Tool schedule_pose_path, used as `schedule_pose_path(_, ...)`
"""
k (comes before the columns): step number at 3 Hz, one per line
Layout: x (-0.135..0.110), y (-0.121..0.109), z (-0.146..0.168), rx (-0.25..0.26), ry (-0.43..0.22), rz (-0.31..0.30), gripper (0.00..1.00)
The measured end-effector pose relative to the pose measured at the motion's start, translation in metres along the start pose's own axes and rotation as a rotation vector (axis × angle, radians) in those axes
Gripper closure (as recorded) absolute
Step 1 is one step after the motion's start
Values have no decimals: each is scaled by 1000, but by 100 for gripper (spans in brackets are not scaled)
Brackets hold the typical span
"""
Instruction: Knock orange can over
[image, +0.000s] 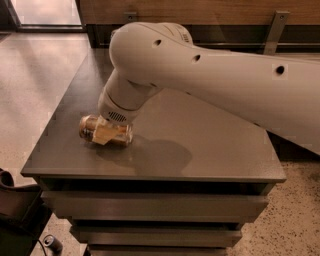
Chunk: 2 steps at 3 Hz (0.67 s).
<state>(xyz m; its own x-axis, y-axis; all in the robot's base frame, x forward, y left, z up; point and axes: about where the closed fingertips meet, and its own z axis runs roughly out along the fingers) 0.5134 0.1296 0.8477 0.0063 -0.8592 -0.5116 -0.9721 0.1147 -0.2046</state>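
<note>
The orange can (89, 128) lies on its side on the grey table (200, 150), near the table's front left corner, its golden body pointing left to right. My gripper (105, 133) is down on the can, with a pale fingertip (101, 135) across the can's middle, and it is shut on the can. The big white arm (210, 75) reaches in from the right and hides the back of the table.
The table's front edge (150, 177) and left edge are close to the can. Drawers or shelves sit under the tabletop. A dark object (10, 200) stands on the floor at lower left. A wooden wall with a metal bracket (272, 30) is behind.
</note>
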Motion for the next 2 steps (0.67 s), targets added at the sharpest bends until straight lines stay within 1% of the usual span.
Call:
schedule_pose_path(1, -2, 3, 18, -16, 59, -24, 100)
schedule_pose_path(2, -4, 2, 16, -17, 61, -25, 100)
